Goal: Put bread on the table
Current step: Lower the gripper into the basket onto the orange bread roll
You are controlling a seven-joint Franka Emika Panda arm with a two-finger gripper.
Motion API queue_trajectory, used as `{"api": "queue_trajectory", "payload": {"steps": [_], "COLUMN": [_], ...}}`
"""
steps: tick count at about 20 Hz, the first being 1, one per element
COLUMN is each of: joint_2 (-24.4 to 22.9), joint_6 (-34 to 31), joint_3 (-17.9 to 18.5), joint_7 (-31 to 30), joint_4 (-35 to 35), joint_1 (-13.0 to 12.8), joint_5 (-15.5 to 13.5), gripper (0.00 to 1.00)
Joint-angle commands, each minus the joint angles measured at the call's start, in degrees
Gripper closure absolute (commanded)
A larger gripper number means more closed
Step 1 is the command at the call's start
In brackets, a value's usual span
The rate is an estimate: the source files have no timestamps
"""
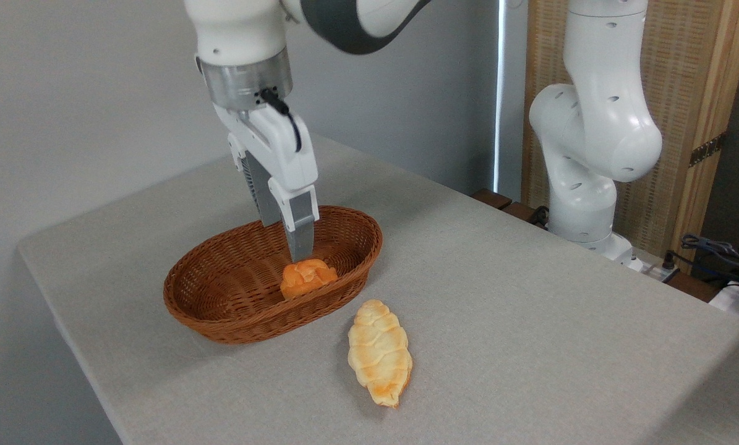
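Observation:
The bread, a small orange-brown knotted bun, lies inside the brown wicker basket, toward its right end. My gripper points straight down into the basket, directly above the bun. Its near fingertip hangs well above the bun's top, and the other finger stands farther back. The fingers are apart and hold nothing. The table, covered in light grey cloth, carries the basket near its left side.
A longer pale yellow croissant-shaped loaf lies on the cloth just in front of the basket's right end. The arm's white base stands at the table's far right edge, with cables beyond it.

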Motion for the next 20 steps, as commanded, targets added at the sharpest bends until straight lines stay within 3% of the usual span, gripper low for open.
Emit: {"api": "queue_trajectory", "payload": {"steps": [1, 8, 11, 20], "joint_2": [0.25, 2.45, 4.38, 9.48], "joint_6": [-0.78, -0.51, -0.17, 4.58], "joint_3": [0.68, 0.68, 0.51, 0.51], "joint_7": [0.46, 0.37, 0.11, -0.25], "joint_4": [-2.79, -5.26, -5.35, -5.43], "joint_1": [-3.12, -7.52, -9.01, -9.2], "joint_5": [-0.19, -0.02, 2.0, 2.35], "gripper": [0.0, 0.0, 0.0, 0.0]}}
